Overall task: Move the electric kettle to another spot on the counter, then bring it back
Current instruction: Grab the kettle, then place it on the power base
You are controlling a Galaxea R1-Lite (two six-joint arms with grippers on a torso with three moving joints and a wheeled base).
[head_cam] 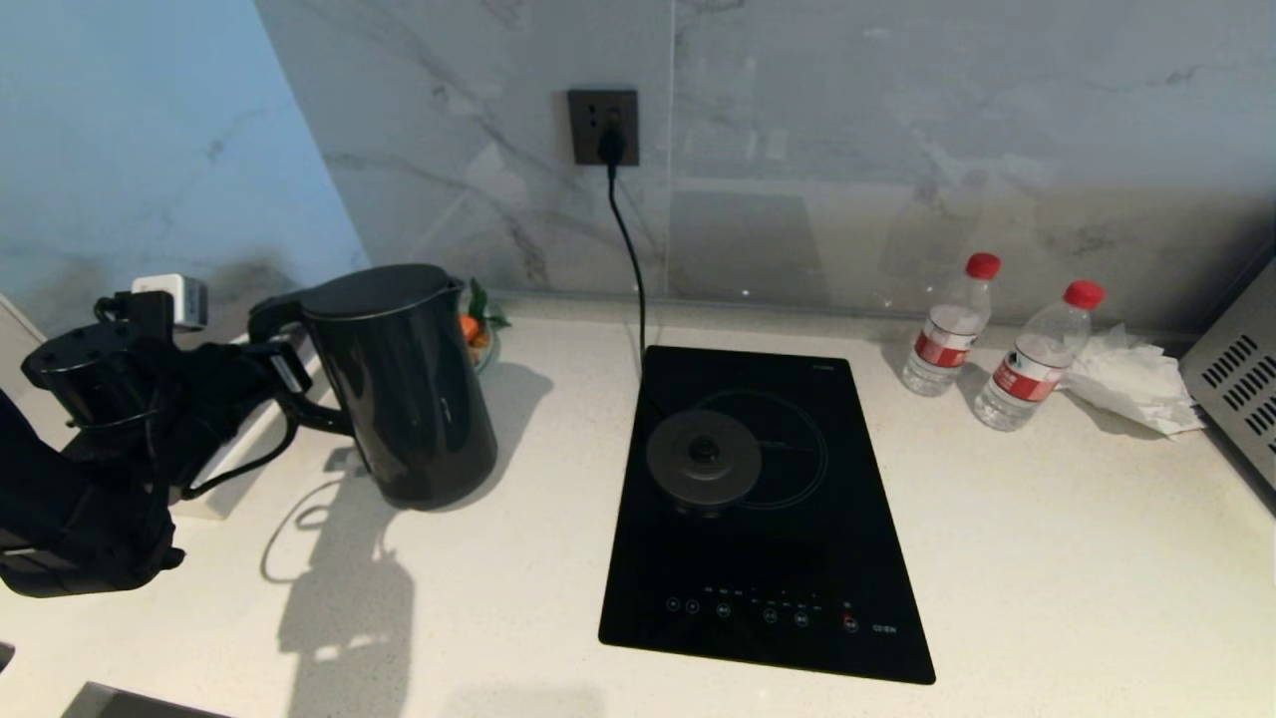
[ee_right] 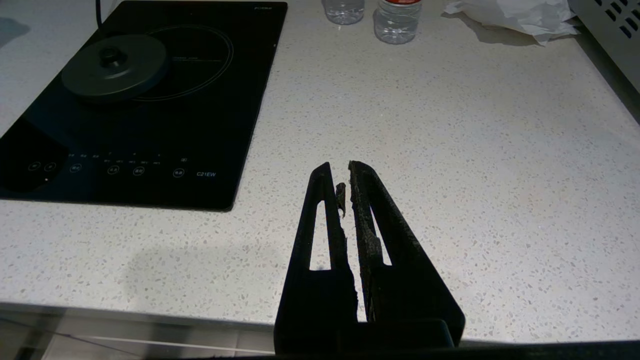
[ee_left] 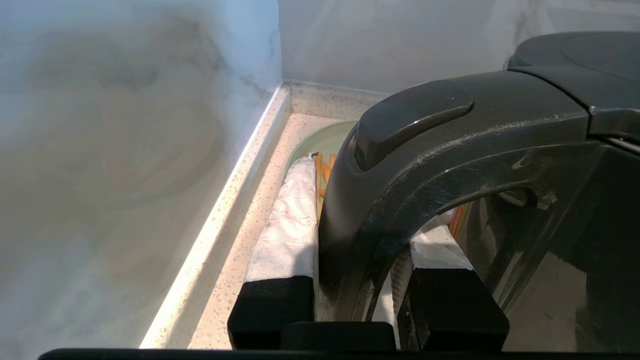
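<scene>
Clearly the left gripper (ee_left: 365,280) clamps the loop handle (ee_left: 400,165) of the electric kettle (head_cam: 404,384), which stands tilted at centre left of the head view on the counter (head_cam: 1047,558), away from its power base (head_cam: 704,459). Gripped off-centre, it could swing or tip. Bottles (head_cam: 947,324) stand upper right. The right gripper (ee_right: 345,200) hangs clenched, empty.

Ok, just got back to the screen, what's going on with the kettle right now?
The left gripper is closed around the loop handle of the electric kettle, with one finger inside the loop and one outside. The kettle is at the left end of the counter, well away from its round power base, which sits on the black cooktop. The kettle looks slightly tilted, so it may be partly lifted. The right gripper hovers idle above the bare counter, fingers together and holding nothing.
</scene>
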